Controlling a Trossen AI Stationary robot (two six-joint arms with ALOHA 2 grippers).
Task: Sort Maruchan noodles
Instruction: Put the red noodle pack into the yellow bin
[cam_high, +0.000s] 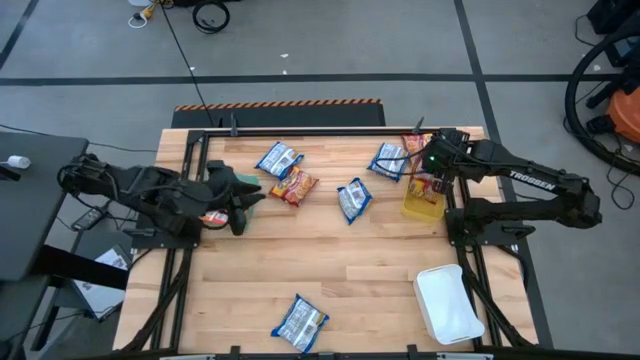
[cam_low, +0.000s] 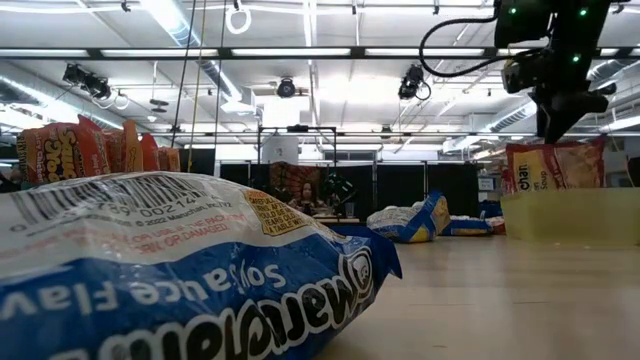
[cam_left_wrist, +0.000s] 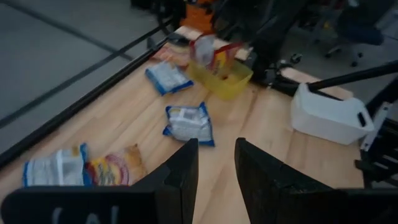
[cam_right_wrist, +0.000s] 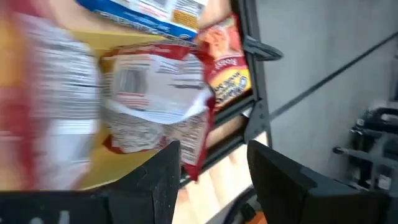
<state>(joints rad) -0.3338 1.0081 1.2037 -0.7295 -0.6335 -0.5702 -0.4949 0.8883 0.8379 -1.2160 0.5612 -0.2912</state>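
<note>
Several noodle packets lie flat on the wooden table: blue-and-white ones (cam_high: 279, 158), (cam_high: 353, 198), (cam_high: 388, 160) and one by the near edge (cam_high: 299, 322), plus an orange-red one (cam_high: 294, 185). The low view shows the near blue packet (cam_low: 180, 270) close up. A silvery-and-red packet (cam_right_wrist: 155, 99) stands in the yellow bin (cam_high: 423, 205), with more packets beside it. My right gripper (cam_high: 437, 180) hovers over that bin, open (cam_right_wrist: 214, 180), the packet just beyond its fingertips. My left gripper (cam_high: 236, 205) waits at the table's left, open (cam_left_wrist: 216, 174) and empty.
A white bin (cam_high: 448, 303) sits near the right near corner. A dark teal bin (cam_high: 245, 180) shows partly under my left arm, with orange-red packets (cam_high: 213, 215) inside it. The middle of the table (cam_high: 330, 260) is bare wood. The yellow bin (cam_low: 570, 215) stands at the right.
</note>
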